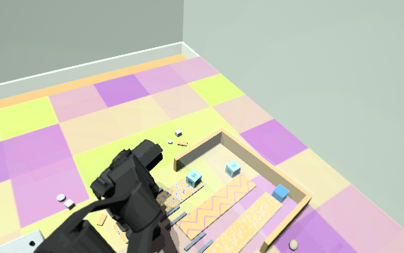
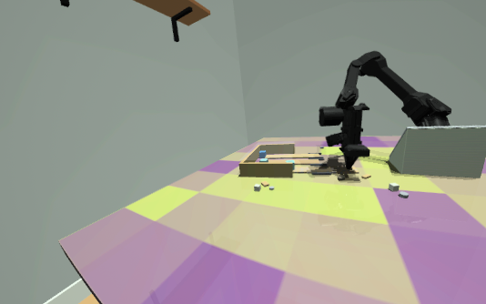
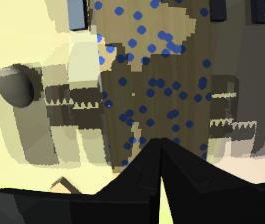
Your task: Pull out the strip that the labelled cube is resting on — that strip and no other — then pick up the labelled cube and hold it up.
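The blue-dotted strip (image 1: 180, 192) (image 2: 301, 171) (image 3: 155, 95) reaches out of the tray's open side and under my gripper. A teal cube (image 1: 194, 178) (image 2: 293, 168) with dark marks sits at its far end. A paler marked cube (image 1: 233, 168) (image 2: 264, 160) is by the far end of the pink zigzag strip (image 1: 220, 204). A plain blue cube (image 1: 281, 192) (image 2: 262, 154) is by the end of the white-speckled strip (image 1: 246, 226). The marks are too small to read. My gripper (image 2: 349, 167) (image 3: 159, 145) is shut, holding nothing, tips down at the dotted strip; contact is unclear. The arm hides its tips in the top view.
The wooden tray wall (image 1: 201, 151) (image 2: 267, 170) surrounds the cubes on three sides. Grey guide bars (image 1: 176, 220) (image 3: 76, 14) flank the strips. A dark stone (image 3: 15, 86) lies left of the gripper. A small white cube (image 1: 178, 132) lies outside the tray. A grey wedge (image 2: 442, 152) stands near the arm base.
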`<control>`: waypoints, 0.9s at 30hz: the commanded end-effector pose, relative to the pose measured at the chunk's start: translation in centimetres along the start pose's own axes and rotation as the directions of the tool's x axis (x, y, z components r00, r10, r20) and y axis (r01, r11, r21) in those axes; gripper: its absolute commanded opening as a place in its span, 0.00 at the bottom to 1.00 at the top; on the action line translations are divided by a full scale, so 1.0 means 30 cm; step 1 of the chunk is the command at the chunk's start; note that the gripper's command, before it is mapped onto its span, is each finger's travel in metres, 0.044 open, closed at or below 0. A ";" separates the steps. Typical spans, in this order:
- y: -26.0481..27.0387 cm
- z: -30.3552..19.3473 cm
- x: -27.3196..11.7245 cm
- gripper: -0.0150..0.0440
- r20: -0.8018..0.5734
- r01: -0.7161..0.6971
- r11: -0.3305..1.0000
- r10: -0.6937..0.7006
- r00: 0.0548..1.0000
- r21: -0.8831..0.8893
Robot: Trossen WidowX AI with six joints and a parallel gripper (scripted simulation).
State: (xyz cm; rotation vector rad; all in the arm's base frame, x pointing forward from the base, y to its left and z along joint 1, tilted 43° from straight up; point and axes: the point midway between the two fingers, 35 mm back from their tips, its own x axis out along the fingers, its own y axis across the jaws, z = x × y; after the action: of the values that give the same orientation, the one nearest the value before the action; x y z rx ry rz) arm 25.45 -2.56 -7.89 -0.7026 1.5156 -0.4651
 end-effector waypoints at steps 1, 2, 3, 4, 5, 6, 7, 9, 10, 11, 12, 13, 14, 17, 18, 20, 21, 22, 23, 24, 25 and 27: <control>0.000 -0.053 0.011 0.25 -0.024 -0.002 1.000 0.002 1.000 -0.008; 0.000 -0.058 0.011 0.25 -0.024 -0.002 1.000 0.002 1.000 -0.008; 0.000 -0.063 0.011 0.25 -0.024 -0.002 1.000 0.002 1.000 -0.008; 0.000 -0.068 0.011 0.25 -0.024 -0.002 1.000 0.002 1.000 -0.008; 0.000 -0.073 0.010 0.25 -0.024 -0.002 1.000 0.002 1.000 -0.008; 0.000 -0.078 0.010 0.25 -0.025 -0.002 1.000 0.002 1.000 -0.008; 0.000 -0.083 0.010 0.25 -0.025 -0.002 1.000 0.002 1.000 -0.008; 0.000 -0.093 0.010 0.25 -0.025 -0.002 1.000 0.002 1.000 -0.008; 0.000 -0.098 0.010 0.25 -0.025 -0.002 1.000 0.002 1.000 -0.008; 0.000 -0.102 0.010 0.25 -0.025 -0.002 1.000 0.002 1.000 -0.008; 0.000 -0.107 0.010 0.25 -0.025 -0.002 1.000 0.002 1.000 -0.008; 0.000 -0.112 0.010 0.25 -0.025 -0.002 1.000 0.002 1.000 -0.008; -0.001 -0.117 0.010 0.25 -0.025 -0.002 1.000 0.002 1.000 -0.008; -0.001 -0.131 0.009 0.25 -0.025 -0.003 1.000 0.002 1.000 -0.009; -0.001 -0.136 0.009 0.25 -0.025 -0.003 1.000 0.002 1.000 -0.009; -0.001 -0.145 0.009 0.25 -0.025 -0.003 1.000 0.002 1.000 -0.009; -0.001 -0.150 0.009 0.25 -0.026 -0.003 1.000 0.002 1.000 -0.009; -0.001 -0.154 0.009 0.25 -0.026 -0.003 1.000 0.002 1.000 -0.009; -0.001 -0.159 0.009 0.25 -0.026 -0.003 1.000 0.002 1.000 -0.009; -0.001 -0.164 0.009 0.25 -0.026 -0.003 1.000 0.002 1.000 -0.009; -0.001 -0.168 0.009 0.25 -0.026 -0.003 1.000 0.002 1.000 -0.009; -0.001 -0.177 0.008 0.25 -0.026 -0.003 1.000 0.002 1.000 -0.009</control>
State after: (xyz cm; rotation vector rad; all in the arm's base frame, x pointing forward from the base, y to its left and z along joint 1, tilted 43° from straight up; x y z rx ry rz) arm 21.66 -3.00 -7.54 -0.7027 1.5152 -0.4639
